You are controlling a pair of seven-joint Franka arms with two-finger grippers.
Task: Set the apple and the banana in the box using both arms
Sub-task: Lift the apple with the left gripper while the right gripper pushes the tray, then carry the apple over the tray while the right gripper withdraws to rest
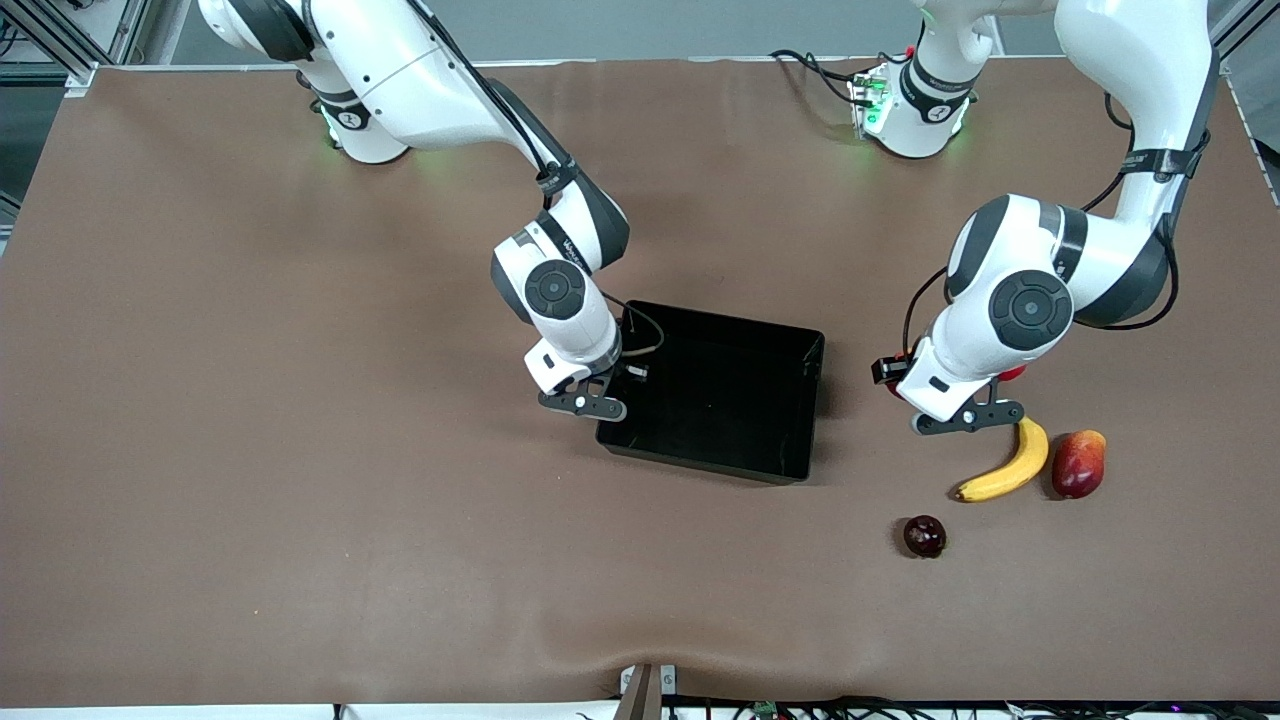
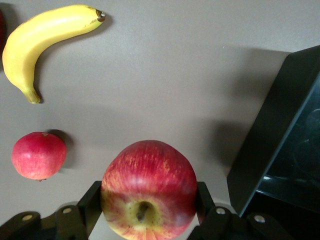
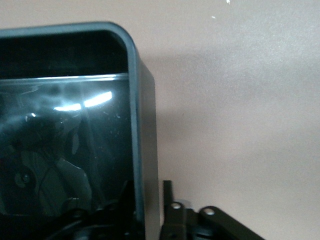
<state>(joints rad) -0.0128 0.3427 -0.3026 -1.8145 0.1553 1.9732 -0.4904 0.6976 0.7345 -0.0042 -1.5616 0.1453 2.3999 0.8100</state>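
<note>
- Count: two white arms, one box (image 1: 790,400), one banana (image 1: 1010,468), one apple (image 2: 149,190), one other round red fruit, one oblong red-orange fruit (image 1: 1079,463), one small dark red round fruit (image 1: 924,536), all on a brown table (image 1: 250,450).
- The box, taken as landmark, is a shallow rectangular tray of glossy black with low walls and rounded corners, at mid-table.
- The left gripper (image 1: 962,412) hangs over the table just beside the box, toward the left arm's end. Its two black fingers (image 2: 91,202) press the apple from both sides, so the claw is spread to the fruit's width and holds it.
- The front view hides most of the apple under the left wrist; only the left wrist view shows it whole: round, smooth, red-streaked with yellow patches around a stem dimple.
- The banana lies on the table, toward the left arm's end from the box: curved, smooth, yellow with dark tips. The oblong fruit sits just beside it, farther from the box.
- The dark round fruit lies nearer the front camera than the box.
- The right gripper (image 1: 583,400) is at the box's wall toward the right arm's end. The right wrist view shows its fingers (image 3: 168,200) astride that wall (image 3: 145,150), one on each side, closed to the wall's thickness; the front view does not show this.
- The same view shows reflections on the tray's shiny floor.
</note>
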